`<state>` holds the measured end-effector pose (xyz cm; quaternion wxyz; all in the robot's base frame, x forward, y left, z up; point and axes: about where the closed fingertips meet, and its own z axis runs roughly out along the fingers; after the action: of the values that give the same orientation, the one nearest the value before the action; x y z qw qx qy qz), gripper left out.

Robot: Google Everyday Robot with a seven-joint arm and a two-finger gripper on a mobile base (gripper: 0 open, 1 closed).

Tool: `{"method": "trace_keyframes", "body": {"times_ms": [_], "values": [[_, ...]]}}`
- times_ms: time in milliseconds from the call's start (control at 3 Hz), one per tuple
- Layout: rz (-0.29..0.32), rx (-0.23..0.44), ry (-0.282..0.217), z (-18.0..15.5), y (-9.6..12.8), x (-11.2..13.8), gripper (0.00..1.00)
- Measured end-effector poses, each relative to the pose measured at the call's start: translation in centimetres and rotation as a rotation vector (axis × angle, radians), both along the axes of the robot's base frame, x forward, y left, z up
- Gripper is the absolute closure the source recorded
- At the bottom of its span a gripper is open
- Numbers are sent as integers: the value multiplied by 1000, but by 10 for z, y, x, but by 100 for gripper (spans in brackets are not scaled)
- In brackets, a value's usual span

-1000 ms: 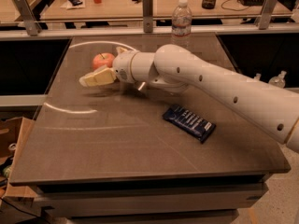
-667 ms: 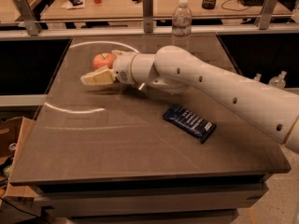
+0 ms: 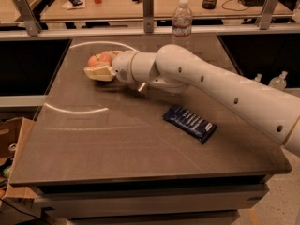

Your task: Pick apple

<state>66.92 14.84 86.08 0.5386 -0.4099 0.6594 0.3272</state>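
The apple (image 3: 99,60) is round and red-orange and sits on the dark table (image 3: 117,144) at the far left. My gripper (image 3: 100,67) is right at the apple, reaching it from the right, with its cream tip against the apple's near side. The gripper hides part of the apple's right side. The white arm (image 3: 215,86) stretches across the table from the right edge of the view.
A dark blue snack packet (image 3: 190,123) lies flat in the middle right of the table. A clear water bottle (image 3: 182,18) stands at the far edge behind the arm. A rail with metal posts (image 3: 148,6) runs behind the table. A cardboard box (image 3: 11,139) sits on the floor at the left.
The gripper has moved a little farther back, closer in on the apple, and the wrist has shifted left. The apple has shifted slightly left; the packet and bottle have not moved.
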Motion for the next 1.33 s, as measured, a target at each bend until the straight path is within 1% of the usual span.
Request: {"method": "trace_keyframes", "body": {"times_ms": [333,667,1000,1333], "values": [[2,12,0,4,-1,-1,87],[-33,26,7,15,-10,5,100],[-58,48,-3,31,-23,14,100],[-67,103,56,42,-37,24,100]]}}
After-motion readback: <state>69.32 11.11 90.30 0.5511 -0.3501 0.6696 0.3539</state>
